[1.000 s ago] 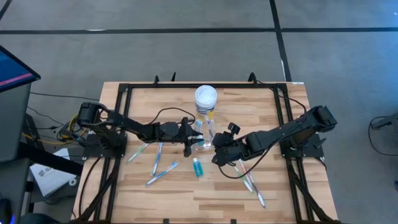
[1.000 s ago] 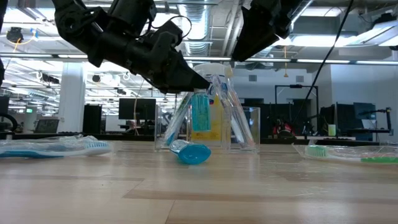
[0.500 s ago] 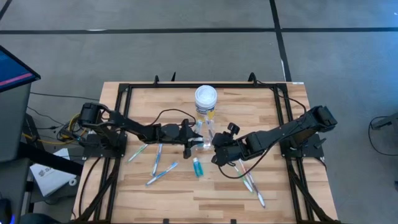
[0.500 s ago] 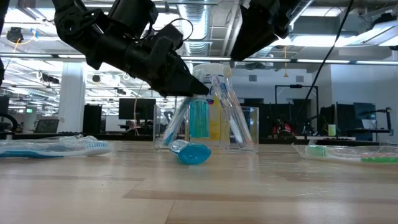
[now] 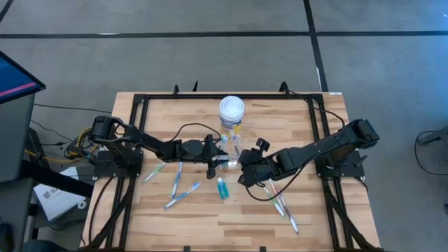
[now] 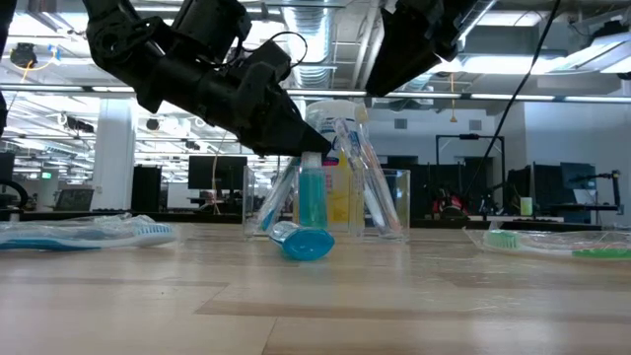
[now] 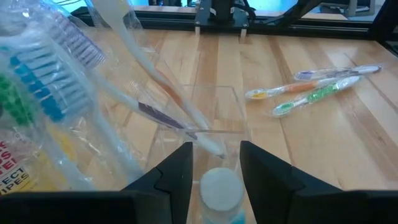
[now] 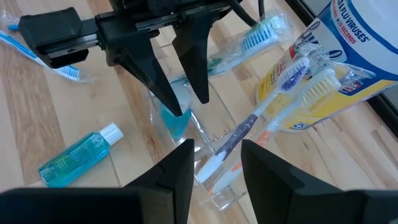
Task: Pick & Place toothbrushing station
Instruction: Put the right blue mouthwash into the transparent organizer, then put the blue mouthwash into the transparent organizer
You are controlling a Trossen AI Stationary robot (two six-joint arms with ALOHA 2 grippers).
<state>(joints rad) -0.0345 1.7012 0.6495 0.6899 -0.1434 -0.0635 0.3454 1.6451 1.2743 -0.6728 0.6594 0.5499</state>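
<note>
We see the left gripper (image 6: 314, 150) open over the clear cup (image 6: 389, 202) mid-table, a teal tube (image 6: 312, 197) standing inside. The right gripper (image 5: 241, 175) waits alongside, jaws apart, empty. The table's (image 5: 231, 224) front edge is open.

- Left arm stretches low from the desk's left edge toward the middle, forearm near level.
- Left gripper (image 5: 216, 159) points inward, its fingers (image 8: 196, 74) parted, tips angled down.
- Right arm reaches in from the right edge, elbow bent.
- Right gripper (image 5: 243, 170) faces the left one, fingers apart, nothing clamped.
</note>
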